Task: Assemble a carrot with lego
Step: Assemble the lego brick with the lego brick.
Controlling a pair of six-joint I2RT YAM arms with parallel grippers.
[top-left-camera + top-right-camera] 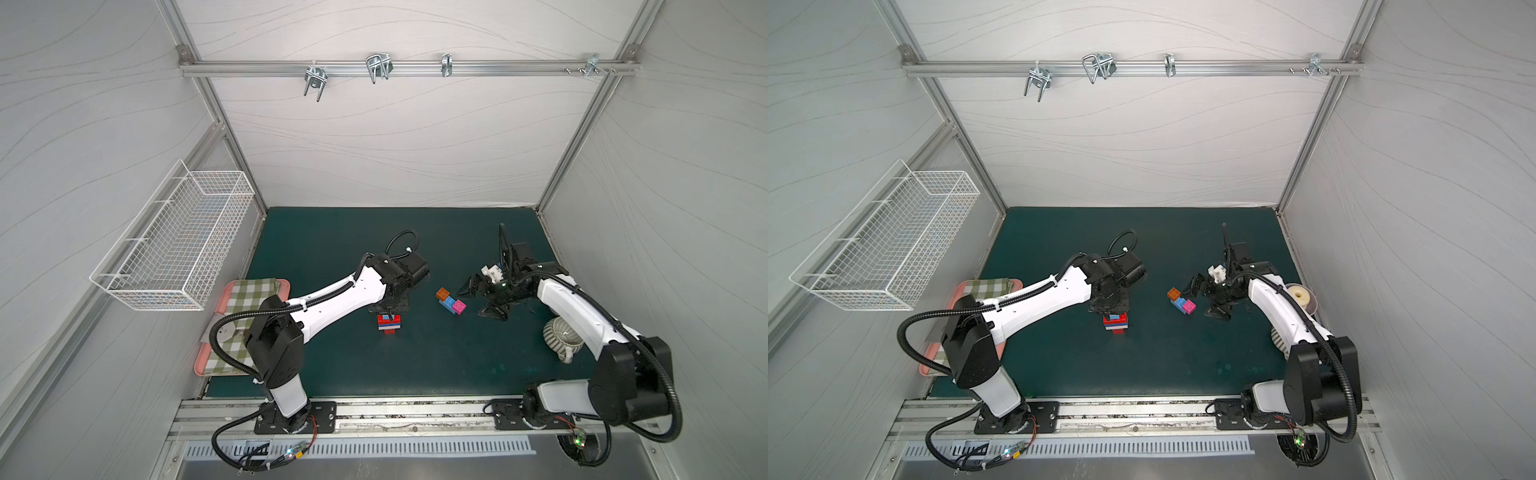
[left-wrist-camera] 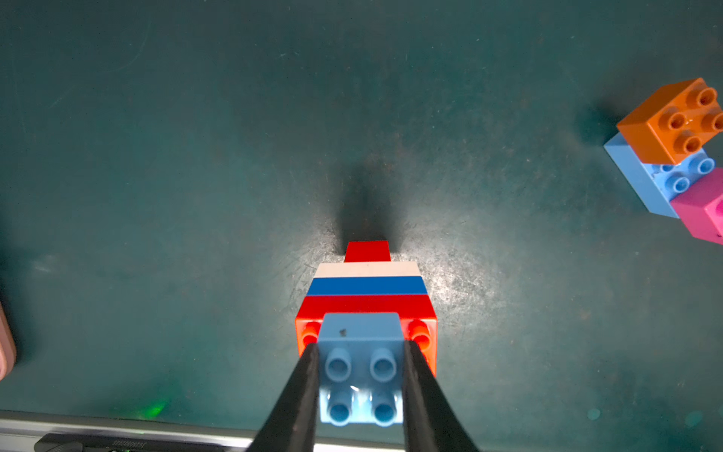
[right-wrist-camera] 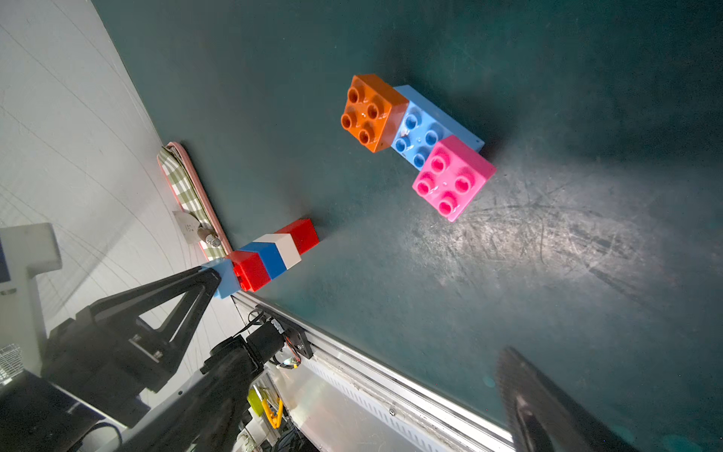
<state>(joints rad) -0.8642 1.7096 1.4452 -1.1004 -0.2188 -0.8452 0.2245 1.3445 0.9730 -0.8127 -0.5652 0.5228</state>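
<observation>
Left gripper (image 2: 360, 346) clamped on light blue brick (image 2: 362, 391) atop carrot stack (image 2: 365, 285), right gripper (image 1: 471, 303) wide open, empty, just right of orange-blue-pink cluster (image 1: 449, 302).

Carrot (image 2: 367, 285) banded red, white, blue, red, light blue, orange brick (image 3: 371, 111), pink brick (image 3: 454, 178), green-checked cloth (image 1: 245, 295), teal mat (image 1: 415, 365)

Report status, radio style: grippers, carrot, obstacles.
Left gripper shut on light-blue brick topping carrot. Right gripper open, beside orange-blue-pink piece. Only that piece between them.
</observation>
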